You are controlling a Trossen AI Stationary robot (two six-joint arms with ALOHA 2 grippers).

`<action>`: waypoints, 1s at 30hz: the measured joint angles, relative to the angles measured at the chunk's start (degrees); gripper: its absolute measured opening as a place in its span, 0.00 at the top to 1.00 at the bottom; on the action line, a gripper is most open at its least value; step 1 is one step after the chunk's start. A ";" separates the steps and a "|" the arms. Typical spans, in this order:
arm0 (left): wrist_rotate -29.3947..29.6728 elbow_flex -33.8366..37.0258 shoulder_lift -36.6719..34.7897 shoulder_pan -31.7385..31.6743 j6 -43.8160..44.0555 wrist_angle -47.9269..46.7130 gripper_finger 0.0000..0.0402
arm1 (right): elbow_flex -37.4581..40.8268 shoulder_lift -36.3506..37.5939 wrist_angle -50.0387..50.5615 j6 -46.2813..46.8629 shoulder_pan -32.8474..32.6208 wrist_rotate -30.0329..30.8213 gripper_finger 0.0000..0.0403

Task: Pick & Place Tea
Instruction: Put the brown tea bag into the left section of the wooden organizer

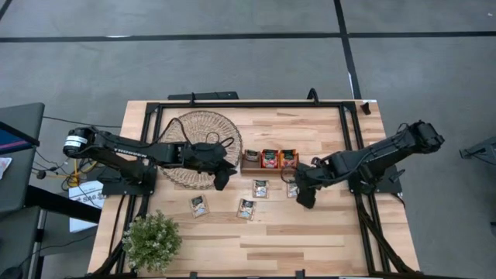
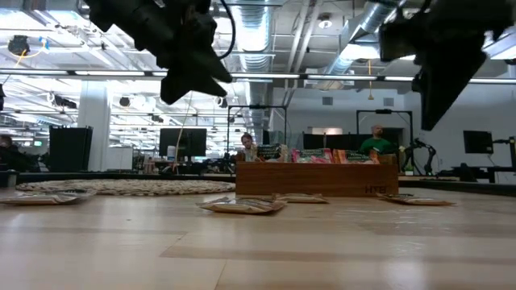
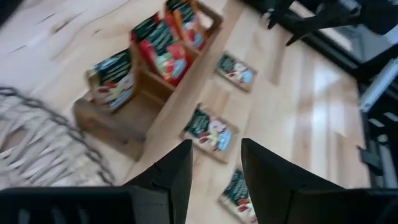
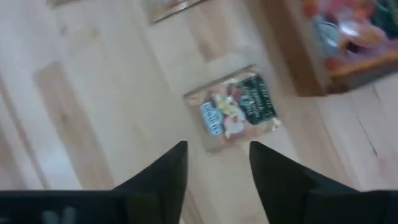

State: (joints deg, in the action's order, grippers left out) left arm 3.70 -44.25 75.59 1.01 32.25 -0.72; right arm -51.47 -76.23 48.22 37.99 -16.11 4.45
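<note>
Several flat tea sachets lie on the wooden table: one point(image 1: 198, 205), one point(image 1: 246, 208), one point(image 1: 260, 188) and one point(image 1: 292, 188). More sachets stand upright in the brown wooden tray point(image 1: 270, 160). My left gripper point(image 1: 223, 174) is open and empty, in the air between the woven mat point(image 1: 203, 147) and the tray; its wrist view shows a sachet point(image 3: 209, 132) ahead of the fingers. My right gripper point(image 1: 304, 194) is open and empty, in the air just near of a sachet point(image 4: 236, 109). Both grippers hang well above the table in the low view, the left one point(image 2: 189, 72) and the right one point(image 2: 439, 72).
A potted plant point(image 1: 151, 240) stands at the table's near left corner. A black frame point(image 1: 248, 105) runs along the far and side edges. Bare wood lies in front of the sachets toward the near edge point(image 1: 310, 240). People sit in the room beyond the table point(image 2: 375, 141).
</note>
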 joint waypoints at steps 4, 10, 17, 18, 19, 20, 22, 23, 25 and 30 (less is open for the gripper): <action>1.66 0.00 0.00 -0.01 0.53 -1.78 0.68 | 2.43 0.00 0.46 9.54 2.58 -0.13 0.49; 2.60 0.00 0.00 -0.43 0.61 -2.74 0.68 | 5.77 0.00 -1.56 20.85 4.42 -1.56 0.46; 2.60 0.00 0.00 -2.82 0.40 -2.83 0.68 | 5.91 -1.79 -5.86 24.85 6.48 -1.52 0.48; 2.60 0.00 0.00 -3.11 0.38 -2.85 0.68 | 5.90 -2.66 -5.67 25.02 6.69 -1.52 0.49; 2.57 0.00 0.02 -3.36 0.36 -2.96 0.68 | 5.89 -3.86 -5.83 25.07 6.84 -1.58 0.50; 2.51 0.00 0.02 -3.60 0.35 -3.21 0.68 | 5.92 -5.10 -5.54 25.36 6.90 -1.65 0.51; 2.54 0.00 0.02 -3.71 0.31 -3.44 0.68 | 5.86 -7.34 -5.45 25.67 6.88 -2.04 0.53; 2.58 0.00 0.02 -3.70 0.05 -3.58 0.68 | 5.54 -8.57 -5.70 25.88 6.87 -2.37 0.54; 2.55 0.00 0.02 -3.66 -0.73 -3.89 0.68 | 5.10 -10.94 -5.79 26.11 6.88 -2.92 0.55; 2.37 0.00 0.02 -3.66 -1.33 -4.22 0.68 | 4.52 -16.37 -5.60 26.96 6.88 -3.21 0.56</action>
State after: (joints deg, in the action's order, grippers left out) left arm 6.08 -44.25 75.61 -2.66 30.92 -4.94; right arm -46.95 -92.59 42.62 64.95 -9.23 1.23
